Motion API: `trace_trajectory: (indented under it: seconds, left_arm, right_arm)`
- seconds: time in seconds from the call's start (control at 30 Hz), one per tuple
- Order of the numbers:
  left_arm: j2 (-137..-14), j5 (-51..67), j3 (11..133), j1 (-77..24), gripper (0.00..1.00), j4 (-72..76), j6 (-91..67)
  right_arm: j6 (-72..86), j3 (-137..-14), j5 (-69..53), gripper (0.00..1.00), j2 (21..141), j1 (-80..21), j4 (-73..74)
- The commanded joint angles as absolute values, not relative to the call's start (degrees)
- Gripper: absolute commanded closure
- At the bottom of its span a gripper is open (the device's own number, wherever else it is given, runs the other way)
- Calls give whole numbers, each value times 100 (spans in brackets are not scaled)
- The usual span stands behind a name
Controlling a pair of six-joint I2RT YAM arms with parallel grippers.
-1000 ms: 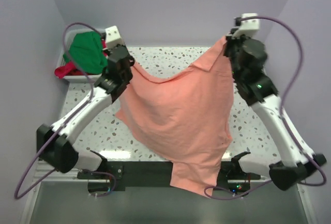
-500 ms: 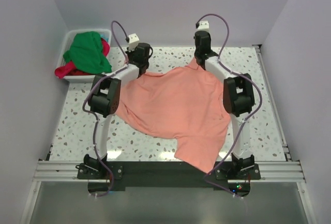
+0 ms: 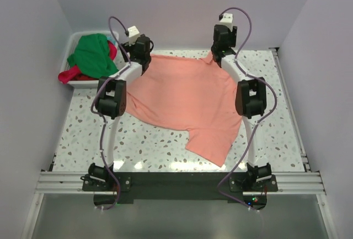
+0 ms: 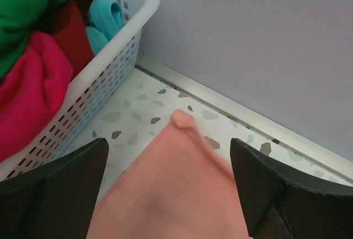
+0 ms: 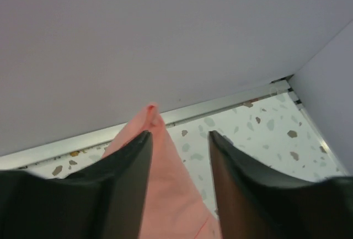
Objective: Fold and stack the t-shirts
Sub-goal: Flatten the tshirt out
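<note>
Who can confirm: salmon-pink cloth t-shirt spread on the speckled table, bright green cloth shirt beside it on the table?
No. Top external view shows the bright green cloth shirt bunched in the white plastic basket at the far left corner, not on the speckled table. The salmon-pink cloth t-shirt is spread there.

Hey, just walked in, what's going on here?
Both arms are stretched to the far edge of the table. The left gripper and right gripper each sit over a far corner of the pink shirt, jaws apart. The shirt lies spread on the table, not yet folded. A green shirt and a red one sit in the basket at far left.
</note>
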State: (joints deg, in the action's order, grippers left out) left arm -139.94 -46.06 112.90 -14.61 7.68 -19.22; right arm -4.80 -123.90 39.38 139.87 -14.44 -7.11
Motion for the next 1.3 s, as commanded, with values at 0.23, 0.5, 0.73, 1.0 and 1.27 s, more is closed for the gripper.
trace_trajectory:
  seconds: [0.23,0.5,0.73,1.0,1.27]
  left_arm:
    - [-13624,-4298,11093,-1380,0,1565,-1573]
    - [-12736,-3938,10679,-1450,0,-556,-2265]
    - [-11664,-3824,9652,-1564,0,-1924,-2962]
    - [-10934,-3174,8202,-1565,9,-2083,-3146]
    - [-10547,-3041,7313,-1564,28,-2222,-3672]
  right_arm:
    - [156,-12692,4272,20,13668,-1415,-484]
    - [1493,-11410,4000,20,12176,-1520,1334]
    - [1846,-9856,3850,20,10936,-2143,2382]
    - [2355,-8194,2954,27,9783,-2443,2654]
    - [2584,-7252,2558,32,9220,-2645,2593]
